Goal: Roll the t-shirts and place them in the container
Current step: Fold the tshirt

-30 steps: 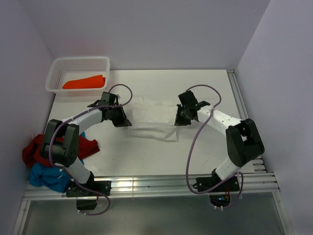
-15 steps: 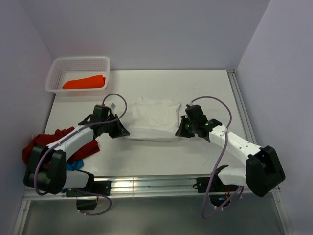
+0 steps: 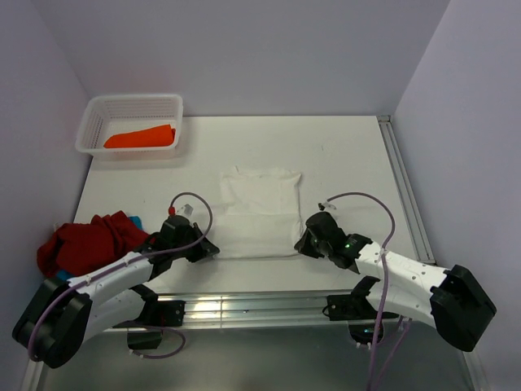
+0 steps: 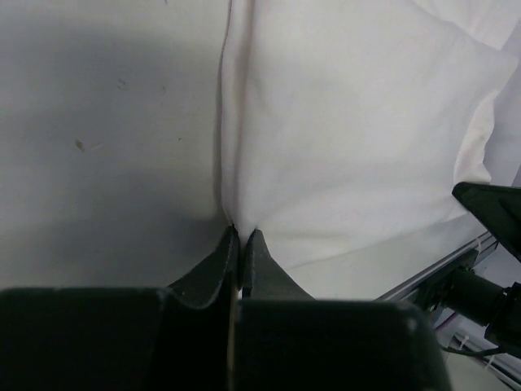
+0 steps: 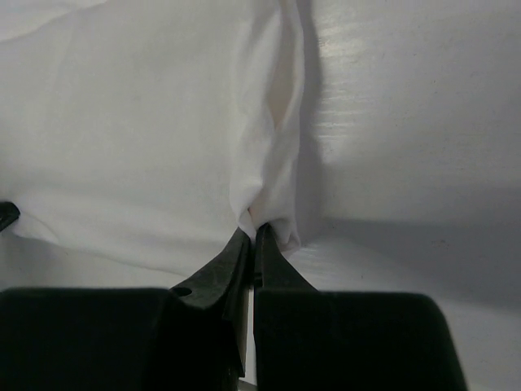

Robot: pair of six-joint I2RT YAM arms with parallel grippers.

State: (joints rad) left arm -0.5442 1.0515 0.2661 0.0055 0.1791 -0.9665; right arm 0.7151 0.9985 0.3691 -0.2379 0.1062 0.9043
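Now the white t-shirt lies flat and stretched in the middle of the surface, nearer to the arms than a second ago. The left gripper and right gripper each pinch one near corner tightly, so I think rolling can start.

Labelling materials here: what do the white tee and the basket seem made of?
The white tee: soft matte cloth, probably cotton knit; it folds and wrinkles softly. The basket: white plastic by its look; stiff walls with a fine grid of holes.
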